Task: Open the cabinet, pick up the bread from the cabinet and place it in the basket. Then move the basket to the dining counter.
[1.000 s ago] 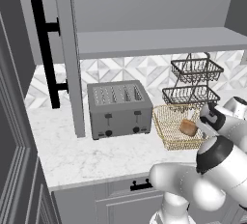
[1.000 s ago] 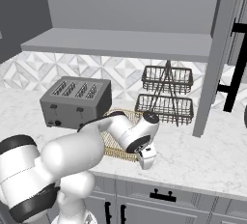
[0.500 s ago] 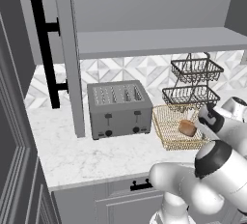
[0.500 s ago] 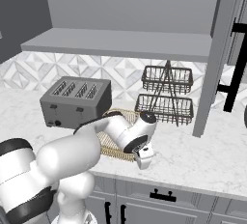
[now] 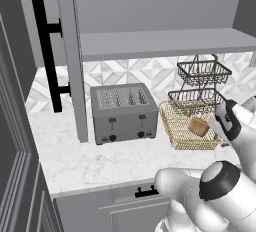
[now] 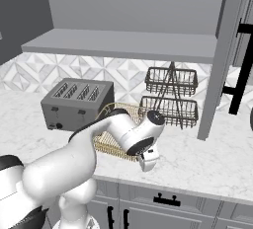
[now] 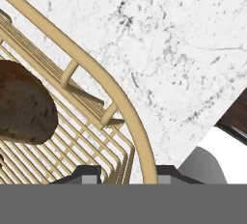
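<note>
The golden wire basket (image 5: 181,125) rests on the marble worktop to the right of the toaster, and the brown bread (image 5: 198,126) lies inside it. My gripper (image 5: 216,128) is at the basket's right rim. In the hand view the gripper (image 7: 129,172) is shut on the basket rim (image 7: 96,68), which passes between the two tips, and the bread (image 7: 21,103) lies to the left. From the right my arm covers most of the basket (image 6: 106,143), with the gripper (image 6: 147,161) at its near edge. The cabinet door (image 5: 67,56) stands open above its grey shelf (image 5: 150,43). The dining counter is out of view.
A grey toaster (image 5: 122,112) stands left of the basket. A dark two-tier wire rack (image 5: 200,83) stands just behind it against the tiled wall. The open cabinet doors (image 6: 222,60) hang over the worktop (image 5: 75,151) on both sides. Grey drawers (image 5: 146,191) run below the front edge.
The jaws have narrowed onto the basket rim and then held steady. The arm, the basket and the bread have shifted a little.
</note>
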